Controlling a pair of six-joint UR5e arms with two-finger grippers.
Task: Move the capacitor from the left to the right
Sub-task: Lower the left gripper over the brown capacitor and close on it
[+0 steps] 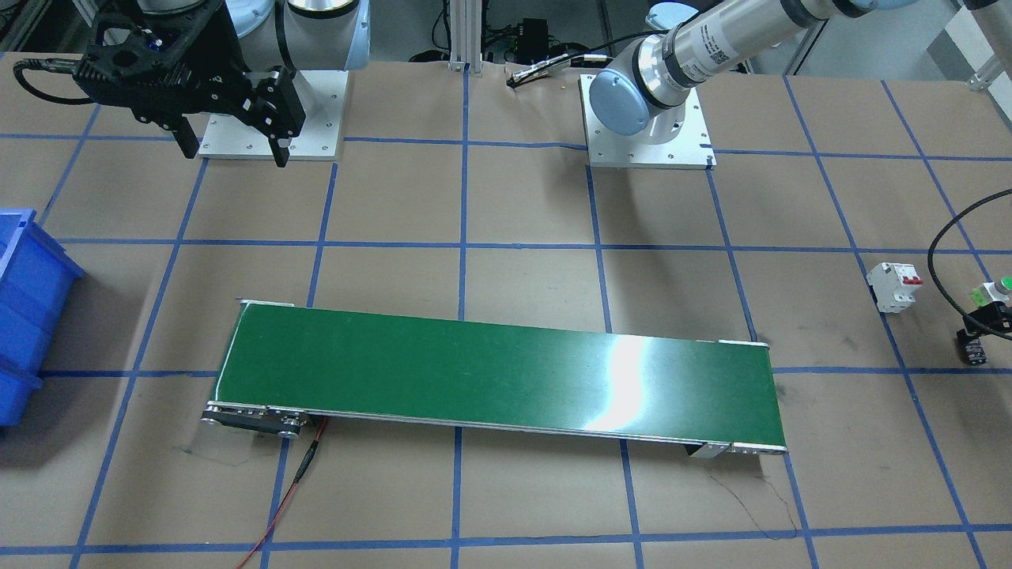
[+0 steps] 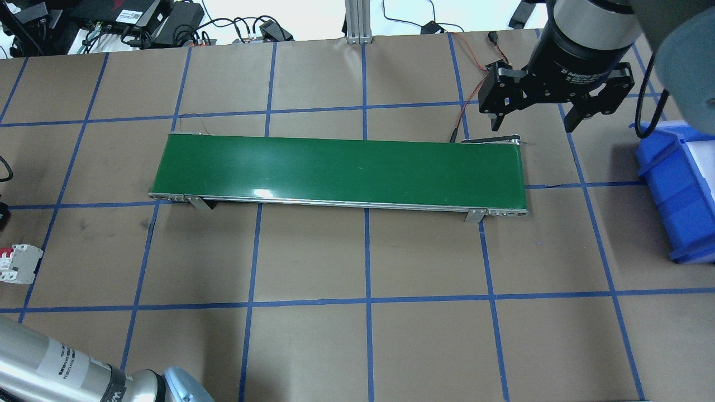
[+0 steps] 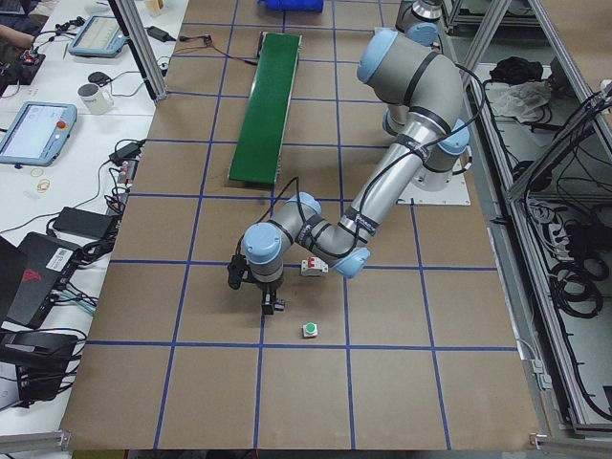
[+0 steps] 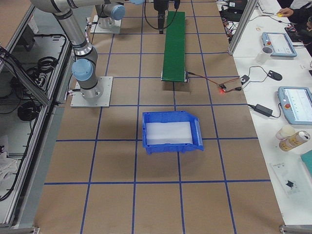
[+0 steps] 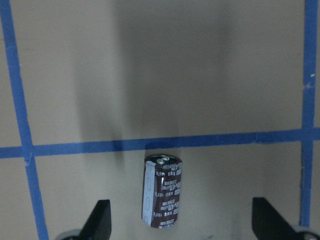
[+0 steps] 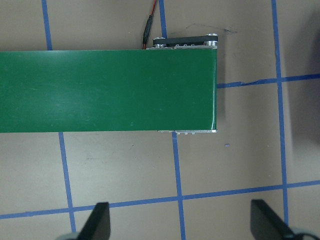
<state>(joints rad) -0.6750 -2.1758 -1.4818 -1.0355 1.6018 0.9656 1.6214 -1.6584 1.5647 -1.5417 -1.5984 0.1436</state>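
Note:
The capacitor (image 5: 162,192), a stubby dark cylinder with pale markings, rests on the brown table just below a blue tape line. It shows in the left wrist, front-facing and exterior left views. My left gripper (image 5: 182,225) is open above it, with one fingertip on either side and neither touching it. In the exterior left view the left gripper (image 3: 273,304) hangs low over the table. My right gripper (image 2: 534,120) is open and empty, above the table by the right end of the green conveyor belt (image 2: 341,167). It also shows in the front-facing view (image 1: 235,150).
A white circuit breaker (image 1: 894,286) with red switches and a green-capped push-button (image 1: 998,288) stand near the left gripper. A blue bin (image 2: 676,190) sits on the robot's right. The conveyor (image 1: 498,371) lies across the table's middle, with a red wire (image 1: 292,490) at its right end.

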